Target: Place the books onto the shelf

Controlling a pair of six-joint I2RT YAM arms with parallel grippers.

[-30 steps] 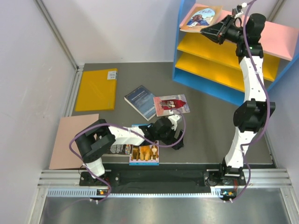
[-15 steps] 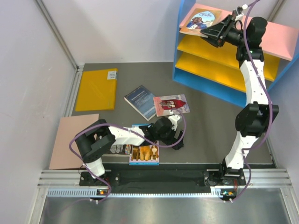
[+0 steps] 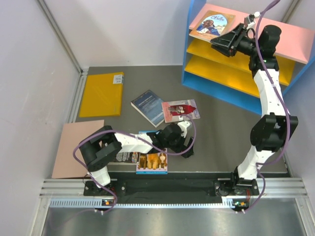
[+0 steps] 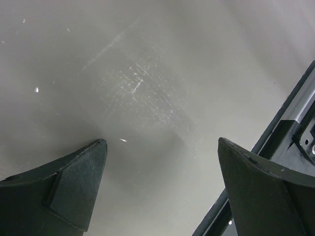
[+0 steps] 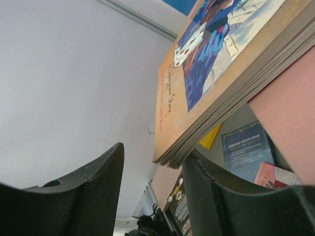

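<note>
The tan paperback with the blue figure [image 3: 212,23] lay flat on the pink top board [image 3: 291,40] of the blue-sided shelf [image 3: 230,99], at the board's left end, with one corner jutting past the edge. In the right wrist view we saw that same book [image 5: 197,83] from above at a slant, its page edges just above the right gripper [image 5: 152,191], whose fingers [image 5: 83,196] stood apart and released, clamping nothing. From above, the right gripper [image 3: 219,43] hung in front of the upper yellow inner shelf [image 3: 212,54], just below the book and clear of it. The other four books lay on the grey table [image 3: 221,130]: the dark navy one [image 3: 149,105] beside the red-and-white one [image 3: 180,109] near the middle, the blue one with three dogs [image 3: 151,160] and the black one with white text [image 3: 127,157] side by side at the near edge, both partly hidden under the left arm. The left gripper [image 3: 183,147] sat low over the table just right of the dog book, its fingers [image 4: 74,187] spread wide over bare surface, grasping nothing. A plain yellow sheet [image 3: 102,93] and a pinkish-brown board [image 3: 74,147] lay at the table's left side.
</note>
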